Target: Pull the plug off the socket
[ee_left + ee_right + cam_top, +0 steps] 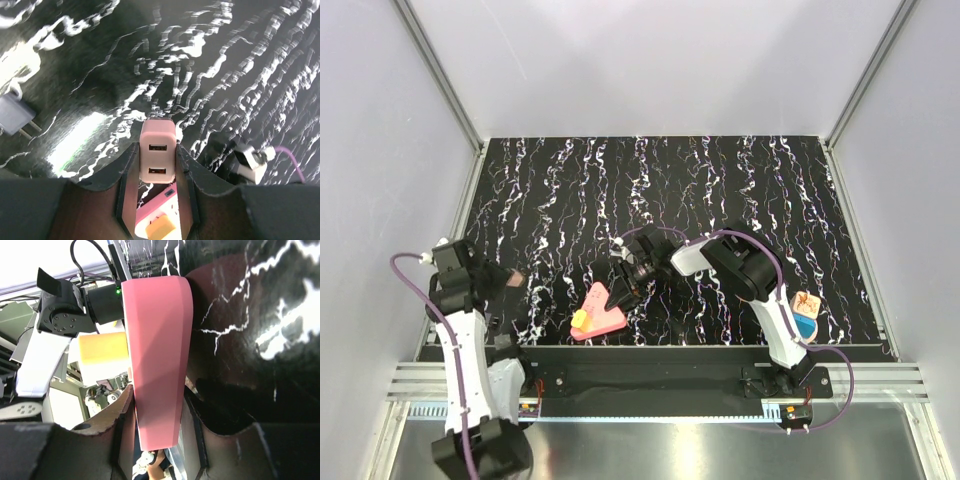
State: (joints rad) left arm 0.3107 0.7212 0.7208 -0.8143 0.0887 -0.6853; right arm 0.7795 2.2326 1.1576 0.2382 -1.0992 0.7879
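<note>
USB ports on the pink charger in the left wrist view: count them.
2, both on the pink charger face: one upper port, one lower port directly beneath. None appears hidden.

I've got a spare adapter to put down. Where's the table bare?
The far part of the table, along the back wall, is bare. Crowded: near centre, where the right gripper grips the pink socket; around the left gripper, holding the plug, with a grey adapter beside it; and the near-right corner with the blue object.
</note>
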